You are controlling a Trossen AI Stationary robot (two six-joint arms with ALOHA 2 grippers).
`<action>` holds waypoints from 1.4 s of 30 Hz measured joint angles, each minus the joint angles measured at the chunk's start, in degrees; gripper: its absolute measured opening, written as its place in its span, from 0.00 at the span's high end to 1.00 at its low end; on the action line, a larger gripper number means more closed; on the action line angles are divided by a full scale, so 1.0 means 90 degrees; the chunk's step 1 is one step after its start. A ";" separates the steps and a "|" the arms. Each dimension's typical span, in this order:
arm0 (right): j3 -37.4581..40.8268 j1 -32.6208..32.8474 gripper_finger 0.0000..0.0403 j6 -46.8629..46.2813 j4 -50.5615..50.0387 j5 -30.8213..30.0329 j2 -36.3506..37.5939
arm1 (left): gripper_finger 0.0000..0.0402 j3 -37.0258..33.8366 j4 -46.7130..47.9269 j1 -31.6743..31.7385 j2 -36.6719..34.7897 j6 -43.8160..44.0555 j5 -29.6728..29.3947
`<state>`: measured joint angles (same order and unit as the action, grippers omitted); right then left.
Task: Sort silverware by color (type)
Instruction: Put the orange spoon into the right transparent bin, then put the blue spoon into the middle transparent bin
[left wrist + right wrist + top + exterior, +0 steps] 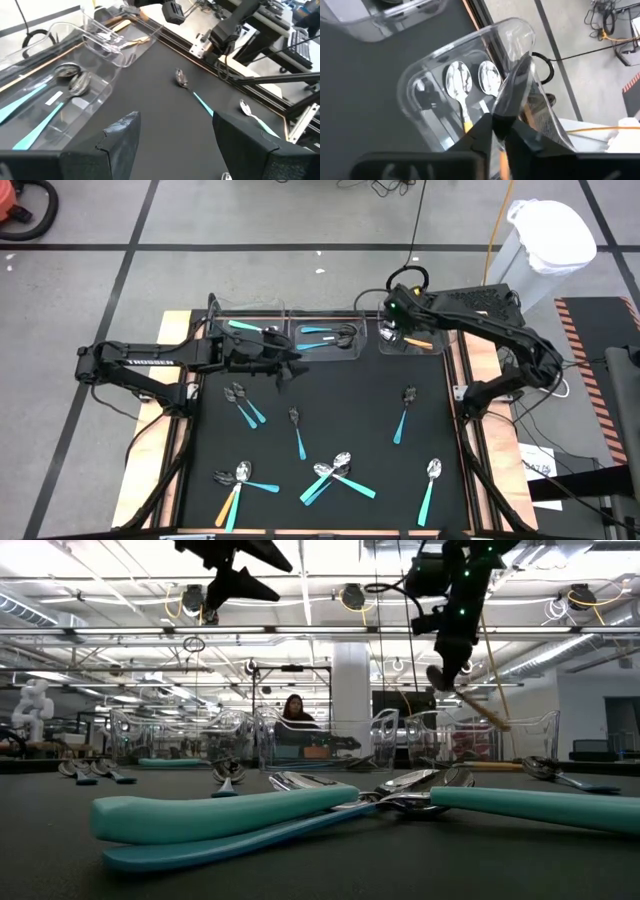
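Note:
Several teal and light-blue-handled spoons lie scattered on the black mat (340,395), and one orange-handled spoon (228,505) lies near its near left corner. Three clear trays stand along the far edge: the left tray (222,340) holds a teal spoon, the middle tray (300,350) holds light blue ones, and the right tray (441,350) (420,80) holds two orange-handled spoons (460,82). My right gripper (398,330) (500,125) hovers above the right tray, shut on an orange-handled spoon (480,710). My left gripper (285,365) (175,145) is open, above the mat by the middle tray. My right gripper pinches the orange-handled spoon between its two fingers near the neck, just behind the shiny bowl (515,85), which sticks out past the fingertips. The spoon is lifted clear above the right tray. It is tilted, with its orange handle (490,718) slanting downward.
A white bin (545,250) stands beyond the table's far right corner. Wooden table edges (175,325) frame the mat. A person (296,710) sits in the room far behind the trays. Bare mat lies between the trays and the scattered spoons.

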<state>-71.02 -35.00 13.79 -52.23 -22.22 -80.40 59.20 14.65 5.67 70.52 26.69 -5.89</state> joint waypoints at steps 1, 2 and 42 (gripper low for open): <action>0.0000 -0.0030 0.86 0.0063 0.0068 0.0000 -0.0028 | 0.38 0.0000 0.0007 0.0000 0.0000 0.0001 -0.0030; 0.0000 -0.0056 0.83 0.0107 0.0146 -0.0005 -0.0041 | 0.38 0.0000 0.0008 0.0000 0.0000 0.0001 -0.0045; 0.0000 0.4020 0.58 -0.7055 0.2774 0.0517 0.0129 | 0.38 -0.0002 0.3096 -0.2296 -0.1532 0.1715 -0.1970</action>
<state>-71.02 1.18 -49.71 -27.26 -17.57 -79.24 59.18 42.51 -15.00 56.73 42.13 -23.62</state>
